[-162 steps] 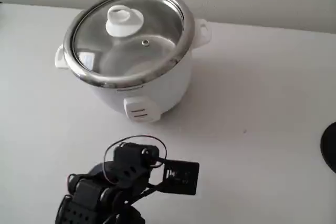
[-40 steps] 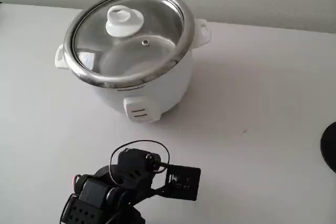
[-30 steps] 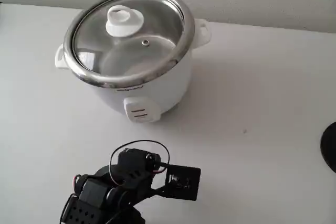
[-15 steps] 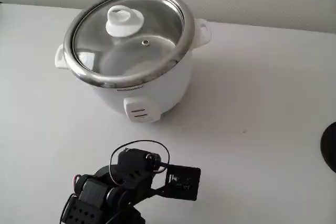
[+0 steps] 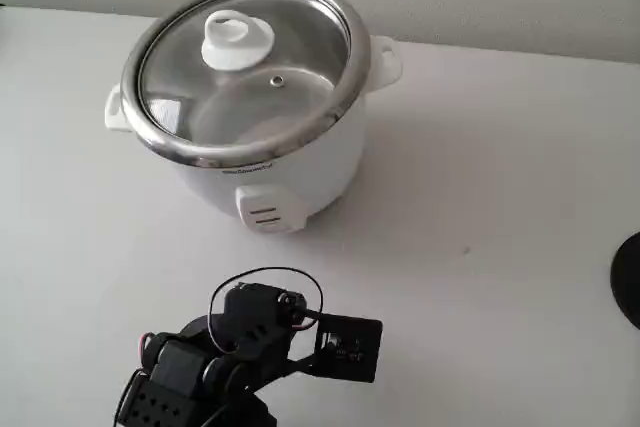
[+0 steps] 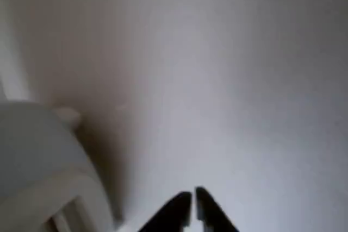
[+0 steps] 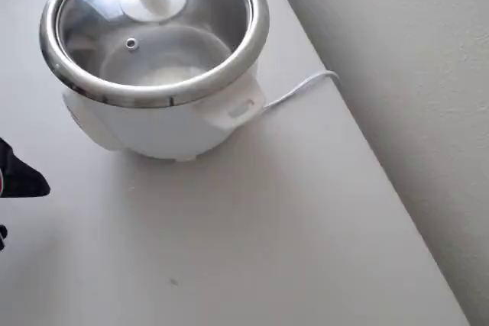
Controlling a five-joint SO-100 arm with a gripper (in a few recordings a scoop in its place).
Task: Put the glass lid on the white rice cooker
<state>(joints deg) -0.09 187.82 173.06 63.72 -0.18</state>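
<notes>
Glass lid (image 5: pixel 245 67) sitting on the white rice cooker (image 5: pixel 270 172), arm folded low at the near edge of the desk (image 5: pixel 500 207).

The lid is lying level inside the cooker's steel rim, its white knob (image 5: pixel 237 40) pointing up and the steam hole (image 5: pixel 276 80) just beside it. In the overhead view the cooker (image 7: pixel 164 124) is standing close to the desk's far edge, its white cord (image 7: pixel 298 89) trailing over that edge toward the wall. A broad stretch of bare desk is lying open to the cooker's right in the fixed view. In the wrist view the gripper (image 6: pixel 192 206) is hanging over bare desk, its dark tips nearly touching with nothing between them, the cooker's side (image 6: pixel 38 150) sitting at left.
</notes>
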